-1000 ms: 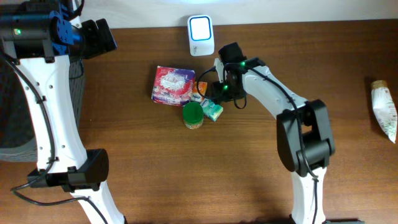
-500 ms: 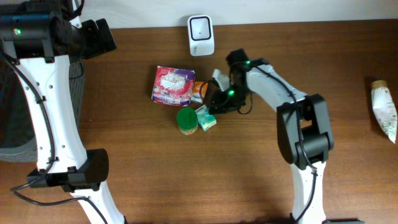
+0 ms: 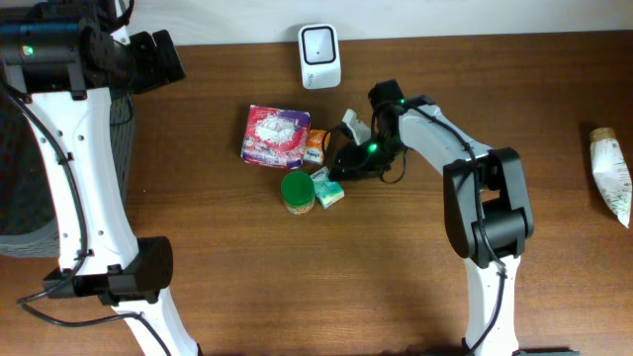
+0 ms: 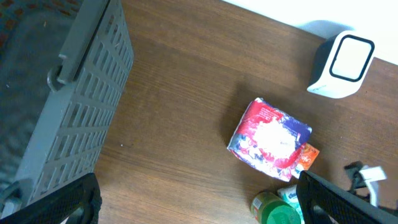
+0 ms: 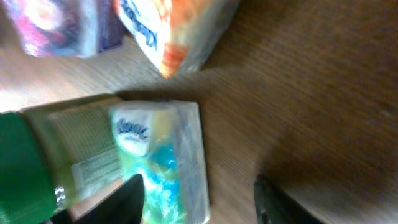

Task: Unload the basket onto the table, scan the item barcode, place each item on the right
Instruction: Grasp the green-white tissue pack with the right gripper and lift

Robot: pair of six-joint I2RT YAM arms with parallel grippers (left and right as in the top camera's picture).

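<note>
The right hand (image 5: 199, 199) hangs low over the bench (image 3: 247, 277), fingers half spread and empty. The tissue pack (image 5: 165, 155) lies just ahead of its fingertips, against a green-lidded jar (image 3: 298, 190), likely lined up for a grasp. The barcode scanner (image 3: 319, 56) stands well apart from the hand.

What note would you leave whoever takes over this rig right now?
Left gripper: open, empty, near the grey basket.
Right gripper: open, empty, low beside the tissue pack next to the green-lidded jar.
Scanner stands at the back edge of the table.
Done: nothing grasped or scanned.
Left: grasp an item, show its barcode to the scanner.
</note>
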